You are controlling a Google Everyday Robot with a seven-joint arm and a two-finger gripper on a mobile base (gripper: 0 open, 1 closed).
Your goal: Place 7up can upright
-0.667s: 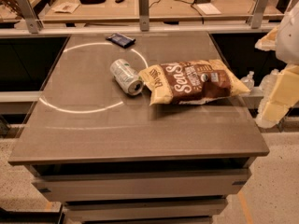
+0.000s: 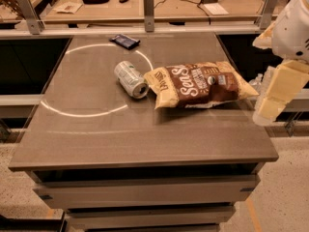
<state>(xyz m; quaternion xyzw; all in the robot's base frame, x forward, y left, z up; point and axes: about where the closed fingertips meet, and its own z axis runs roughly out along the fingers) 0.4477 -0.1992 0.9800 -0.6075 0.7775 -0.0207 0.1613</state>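
Because the 7up can [image 2: 131, 79] lies on its side on the table [image 2: 145, 139], with one silver end turned toward the front edge, the upright placement is not yet done. It rests just left of the brown-and-yellow chip bag [image 2: 203, 83], close enough that the two may be touching, though I cannot be sure from this angle. A small dark-blue packet [image 2: 124, 41] sits well behind it near the far edge.

The gripper [image 2: 273, 98] hangs off the table's right side, beyond the bag and well apart from the can, holding nothing that I can see; it is fully open.

The main risk, as I judge it, is the round body: a nudge from the side would set it rolling left across the bare top, away from the arm. The bag is the second worry. It lies between the gripper and the can, so a low approach from the right could drag or shove the bag into the can. A grasp taken off-centre might also let the can tip over again when it is set on its end.
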